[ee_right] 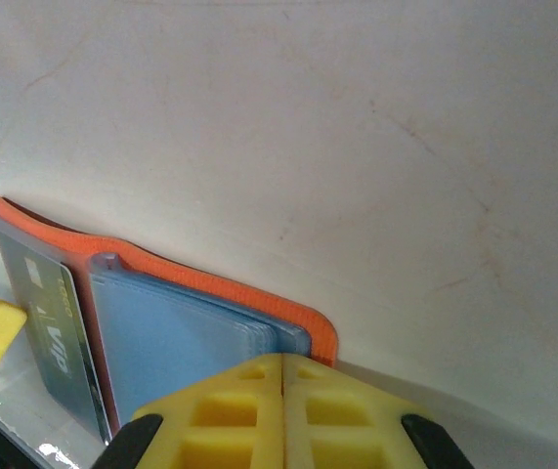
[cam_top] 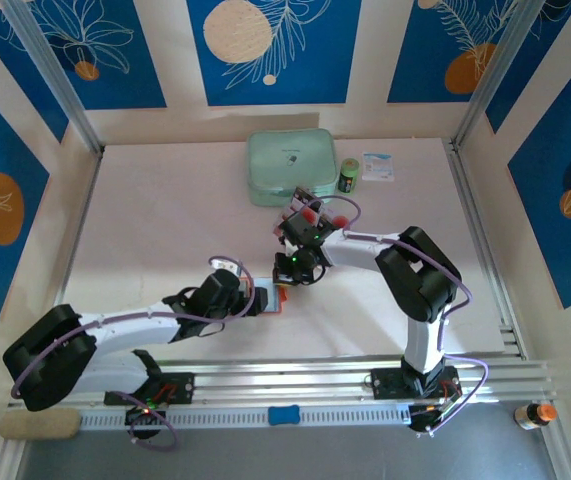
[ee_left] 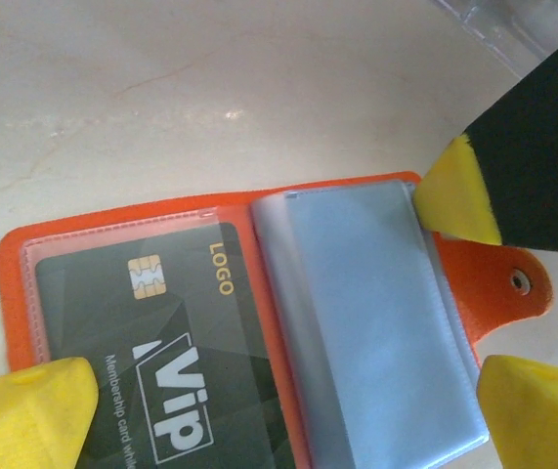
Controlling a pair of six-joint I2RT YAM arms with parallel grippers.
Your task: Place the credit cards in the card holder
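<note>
Card holder (ee_left: 474,298) lay opened flat on the table (cam_top: 165,220), a little toward 6 o'clock of centre, between the two grippers. Left gripper (ee_left: 280,415) was spread wide and grasped nothing. One yellow pad sat at the holder's 7 o'clock corner and one at 5 o'clock, straddling it; could not tell whether the pads touched it. Right gripper (ee_right: 283,386) was clenched, pads flush together, nothing seen between them. Its tip met the holder's edge at 2 o'clock, against the stack of clear sleeves (ee_left: 366,313).

Mint-green case (cam_top: 287,167) sat at 12 o'clock of the holder, well apart. Credit cards (cam_top: 310,213) lay at 1 o'clock, just past the right wrist, at a clear tray (ee_left: 513,24); in it or on it, could not tell. Dark VIP card (ee_left: 161,371) sat in the holder's 9 o'clock pocket. Small green bottle (cam_top: 349,176) stood just beside the case at its 3 o'clock, with a white packet (cam_top: 377,166) next to that. Snap tab (ee_left: 528,293) stuck out at the holder's 3 o'clock, undone.
</note>
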